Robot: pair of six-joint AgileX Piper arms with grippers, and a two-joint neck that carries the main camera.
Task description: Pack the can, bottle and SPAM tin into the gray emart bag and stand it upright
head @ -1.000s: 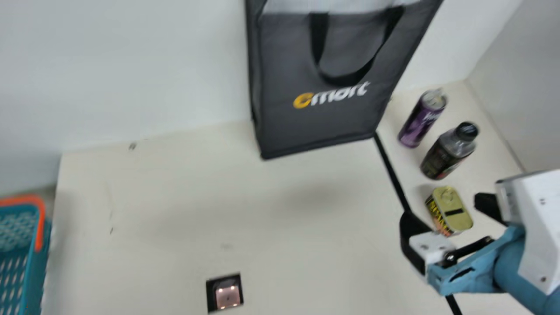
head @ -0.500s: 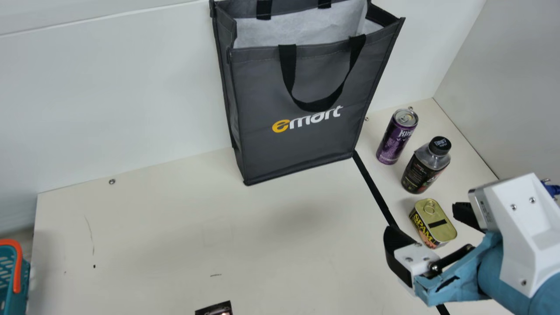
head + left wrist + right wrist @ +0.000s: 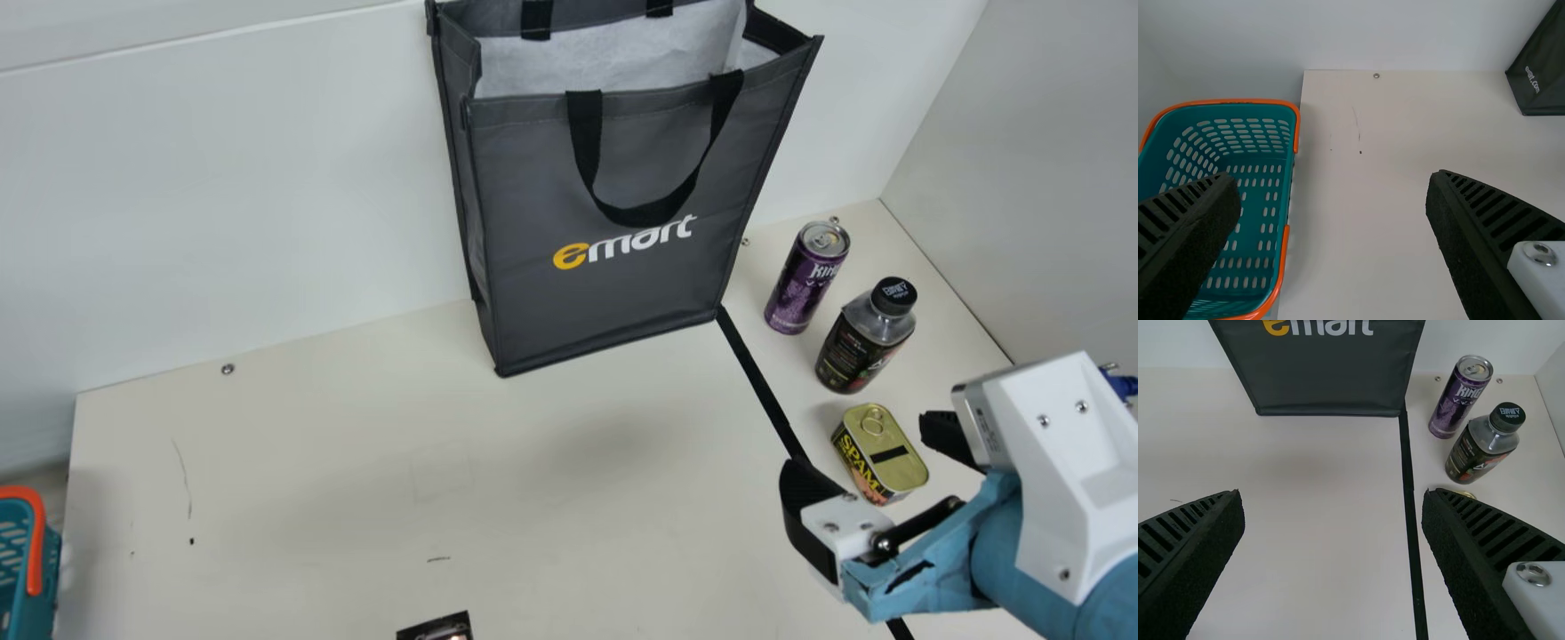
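Note:
The gray emart bag (image 3: 613, 302) stands upright against the back wall in the main view, its top open. Right of it, the purple can (image 3: 805, 280), the dark bottle (image 3: 862, 342) and the SPAM tin (image 3: 882, 455) stand in a row. My right gripper (image 3: 867, 444) is open above the table beside the tin. In the right wrist view my right gripper (image 3: 1333, 497) has nothing between its fingers; one finger hides most of the tin (image 3: 1465, 494). My left gripper (image 3: 1333, 177), in the left wrist view, is open and empty near a basket.
A teal basket (image 3: 1292, 200) with an orange rim stands beside the table's left edge. Black tape (image 3: 756, 378) runs along the table between the bag and the three goods. Walls close off the back and right side. A small dark object (image 3: 436, 628) lies at the front.
The main camera has turned, so its whole picture has shifted and the bag's opening now shows. Neither the goods nor my right arm has visibly moved on its own.

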